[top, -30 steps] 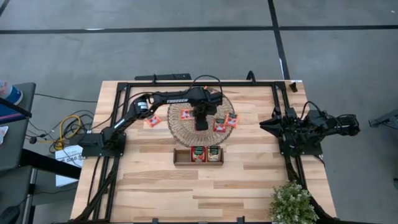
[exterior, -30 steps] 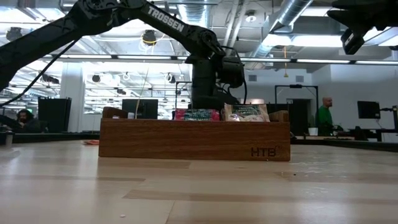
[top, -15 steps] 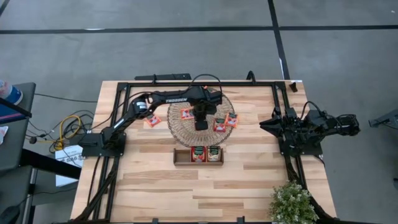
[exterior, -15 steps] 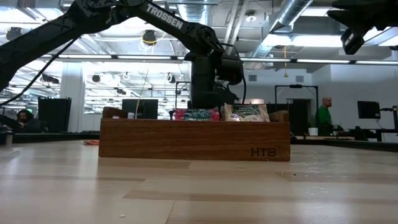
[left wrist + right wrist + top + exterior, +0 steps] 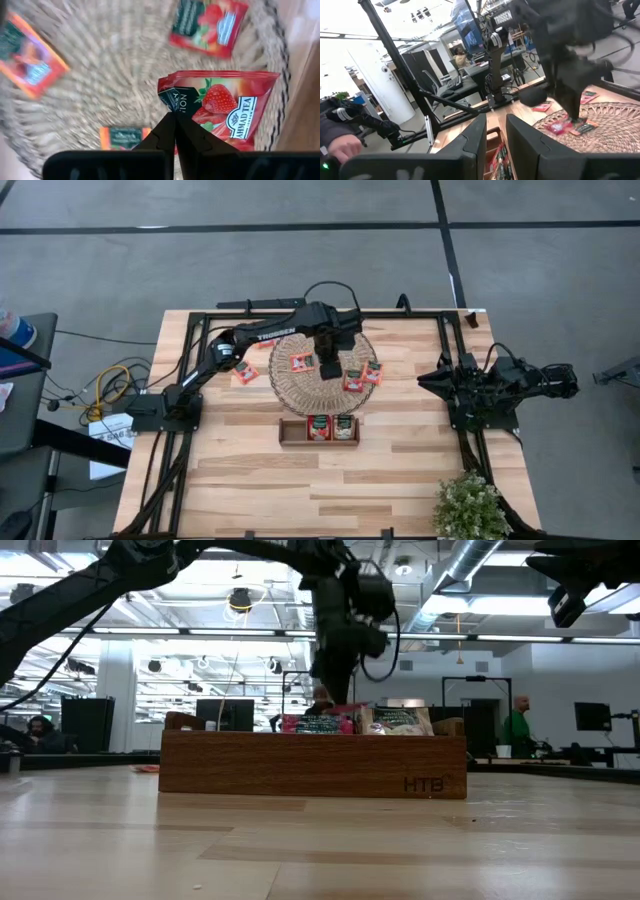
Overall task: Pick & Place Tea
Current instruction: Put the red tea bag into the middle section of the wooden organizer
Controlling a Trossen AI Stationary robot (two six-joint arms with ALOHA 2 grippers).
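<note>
Strawberry-red square tea sachet [image 5: 220,107] hangs pinched in the left gripper [image 5: 174,117] above the round woven mat [image 5: 290,388]. Small brown wooden tray [image 5: 296,442] lies just beyond the mat's near edge. Right gripper [image 5: 495,132], parked aside, holds nothing, fingers slightly parted.

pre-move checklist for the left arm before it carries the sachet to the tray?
1. Left gripper shut on the strawberry tea sachet, pinched at one corner: ok.
2. Sachet lifted clear of the woven mat: looks ok in the left wrist view, exact clearance cannot tell.
3. Only one sachet in the grip: ok, other sachets lie on the mat.
4. Wooden tray has a free compartment: ok, its left one is empty; the other two hold sachets.
5. Right gripper out of the path: ok, parked at the table's right edge.
6. Grip secure for the carry: cannot tell, corner hold only.
</note>
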